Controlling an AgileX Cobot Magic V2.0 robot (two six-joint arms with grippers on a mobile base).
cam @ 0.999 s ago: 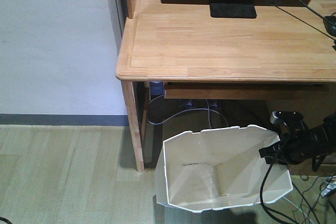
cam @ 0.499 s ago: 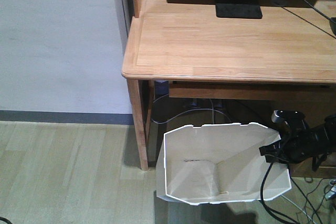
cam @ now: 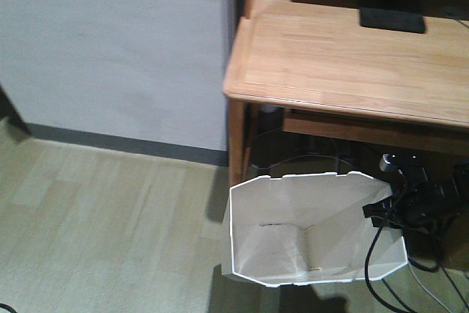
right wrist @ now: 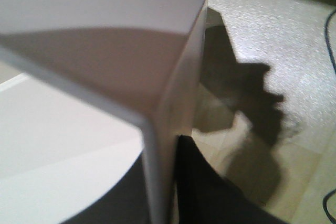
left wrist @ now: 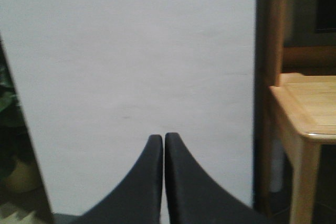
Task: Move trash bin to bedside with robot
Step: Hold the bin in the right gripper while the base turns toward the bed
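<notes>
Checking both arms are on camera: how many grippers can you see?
2. The right gripper clamps the trash bin by its rim; the left gripper, shut and empty, faces the white wall.

The desk (cam: 352, 56) runs off the right edge; the trash bin (right wrist: 105, 77) shows clearly.

White trash bin (cam: 282, 214) rim pinched by right gripper (cam: 379, 211), beside desk (cam: 330, 56)

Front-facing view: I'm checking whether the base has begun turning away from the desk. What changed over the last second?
The desk slid right in frame, and more wall and floor appeared at left, so the view swung left. The trash bin kept its place in frame, with the right gripper still clamped on its right rim.
</notes>
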